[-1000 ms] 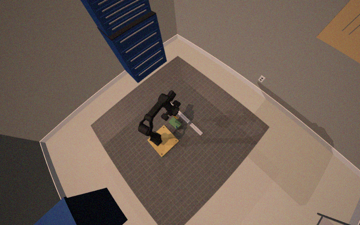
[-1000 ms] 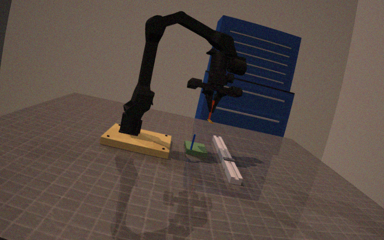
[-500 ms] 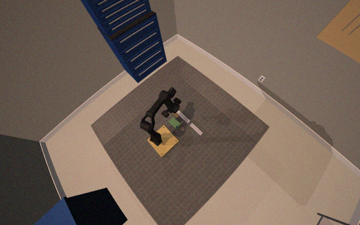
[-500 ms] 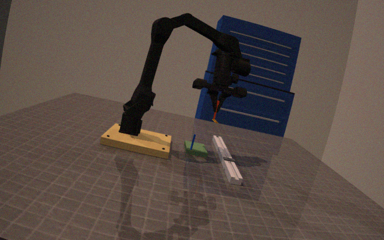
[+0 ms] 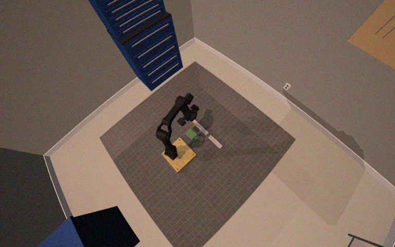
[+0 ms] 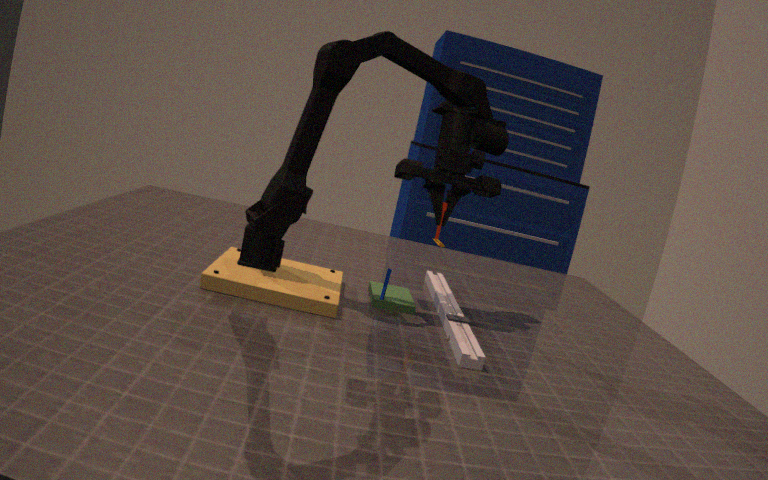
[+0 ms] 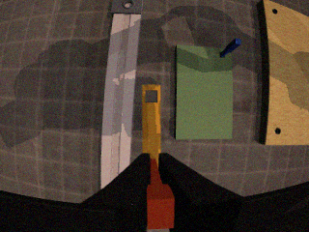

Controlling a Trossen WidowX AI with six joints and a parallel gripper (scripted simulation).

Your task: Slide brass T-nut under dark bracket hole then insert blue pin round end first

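My gripper (image 6: 441, 221) (image 7: 154, 161) is shut on the orange-red handle (image 6: 443, 209) (image 7: 159, 210) of the T-nut and holds it in the air. The brass T-nut (image 6: 438, 242) (image 7: 152, 126) hangs below the fingertips, above and beside the far end of the rail. The aluminum rail (image 5: 215, 141) (image 6: 467, 341) (image 7: 116, 97) lies on the mat; in the wrist view it is left of the nut. The dark bracket (image 5: 208, 135) (image 6: 457, 318) (image 7: 122, 7) sits across its middle. The blue pin (image 6: 386, 283) (image 7: 232, 47) leans upright in the green tray (image 5: 191, 134) (image 6: 394, 292) (image 7: 204, 106).
The arm's wooden base board (image 5: 186, 156) (image 6: 283, 285) (image 7: 290, 97) stands beside the green tray, on the side away from the rail. The blue cabinet (image 5: 158, 49) (image 6: 526, 124) stands beyond the mat, behind the arm in the exterior view.
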